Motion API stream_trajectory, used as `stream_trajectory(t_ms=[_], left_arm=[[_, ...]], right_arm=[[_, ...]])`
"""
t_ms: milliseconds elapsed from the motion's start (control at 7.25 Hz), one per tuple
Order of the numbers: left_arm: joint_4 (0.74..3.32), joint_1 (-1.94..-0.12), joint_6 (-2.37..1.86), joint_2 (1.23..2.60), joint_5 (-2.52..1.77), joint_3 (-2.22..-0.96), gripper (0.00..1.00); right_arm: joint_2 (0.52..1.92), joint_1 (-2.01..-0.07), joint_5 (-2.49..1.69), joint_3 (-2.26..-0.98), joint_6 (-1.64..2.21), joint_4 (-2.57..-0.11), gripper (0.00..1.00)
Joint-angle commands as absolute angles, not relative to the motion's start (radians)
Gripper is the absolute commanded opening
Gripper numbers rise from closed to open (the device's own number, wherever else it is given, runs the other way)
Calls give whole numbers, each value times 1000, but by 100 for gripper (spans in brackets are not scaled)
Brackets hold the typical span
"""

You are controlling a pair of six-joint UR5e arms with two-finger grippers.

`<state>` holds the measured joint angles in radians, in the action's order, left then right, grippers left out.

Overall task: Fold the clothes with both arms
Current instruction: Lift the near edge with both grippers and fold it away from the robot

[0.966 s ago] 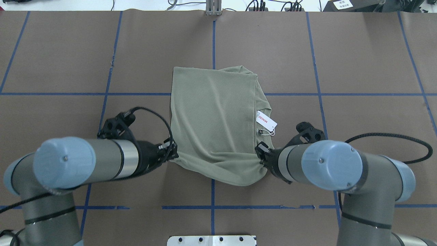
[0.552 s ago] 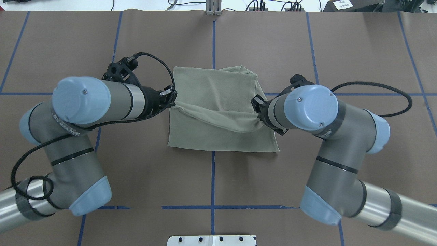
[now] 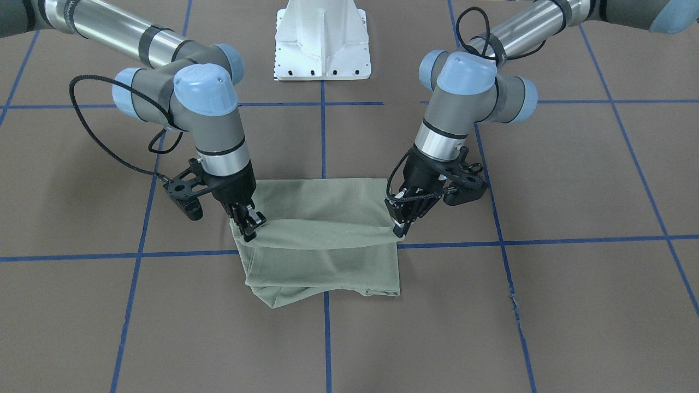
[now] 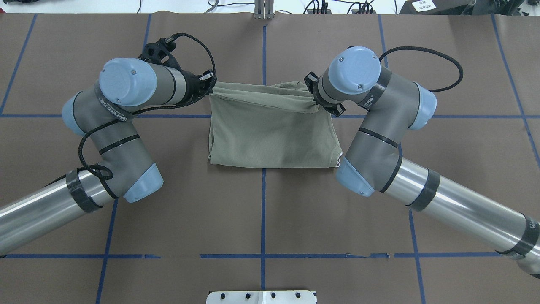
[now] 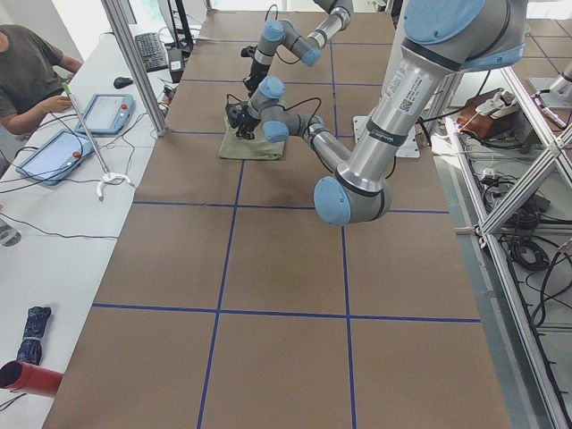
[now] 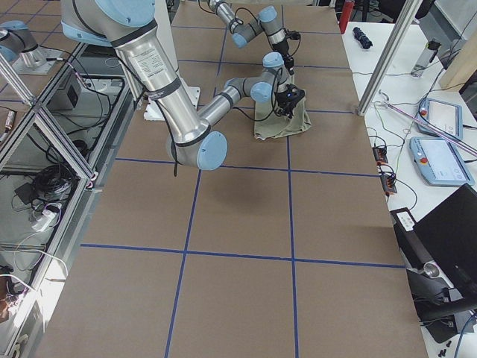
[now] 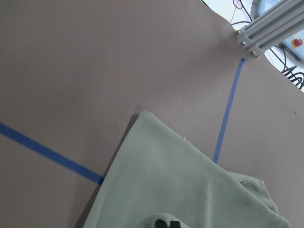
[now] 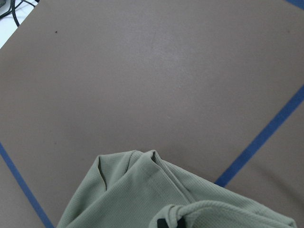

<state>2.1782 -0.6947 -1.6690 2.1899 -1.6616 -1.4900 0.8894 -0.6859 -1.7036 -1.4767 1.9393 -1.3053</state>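
Note:
The sage-green shirt (image 4: pixel 272 135) lies in the table's middle, folded into a rough rectangle, with its top layer lifted along the far edge. My left gripper (image 4: pixel 209 87) is shut on the far left corner of that layer. My right gripper (image 4: pixel 313 96) is shut on the far right corner. From across the table, the left gripper (image 3: pixel 401 229) and right gripper (image 3: pixel 248 226) hold a taut band of shirt (image 3: pixel 322 262) just above the lower layers. Both wrist views show shirt fabric (image 7: pixel 175 185) (image 8: pixel 133 194) bunched at the black fingertips (image 7: pixel 162 223) (image 8: pixel 164 223).
The brown table cover (image 4: pixel 168 211) carries blue tape grid lines. The white pedestal base (image 3: pixel 322 43) stands at the robot's edge. An aluminium post (image 4: pixel 264 10) rises at the far edge. A person (image 5: pixel 27 71) sits at a side table with tablets.
Both grippers have carried the shirt's near edge away from the robot to the far edge, laying the shirt over itself. The white hang tag is now covered.

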Motion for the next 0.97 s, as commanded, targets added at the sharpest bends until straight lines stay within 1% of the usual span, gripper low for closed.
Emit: stream_trajectory(t_ms=[0, 138, 276, 414, 690, 828], left_arm=[[2280, -712, -1651, 2238, -1654, -1355, 0], [2345, -725, -1613, 2296, -1610, -1228, 16], [2382, -765, -1489, 2315, -1597, -1157, 53], [2382, -805, -1418, 2313, -1606, -1155, 55], [2384, -831, -1390, 2300, -1664, -1164, 55], [2378, -869, -1303, 2243, -1815, -1219, 55]], right_arm=[[824, -709, -1721, -1317, 1858, -1231, 0], [818, -735, -1751, -1219, 1727, -1139, 99], [805, -777, -1778, -1147, 1524, -1046, 100], [805, -858, -1867, -1141, 1402, -1046, 100], [807, -980, -2015, -1129, 1292, -1052, 100], [828, -1023, -2084, -1127, 1237, -1055, 100]])
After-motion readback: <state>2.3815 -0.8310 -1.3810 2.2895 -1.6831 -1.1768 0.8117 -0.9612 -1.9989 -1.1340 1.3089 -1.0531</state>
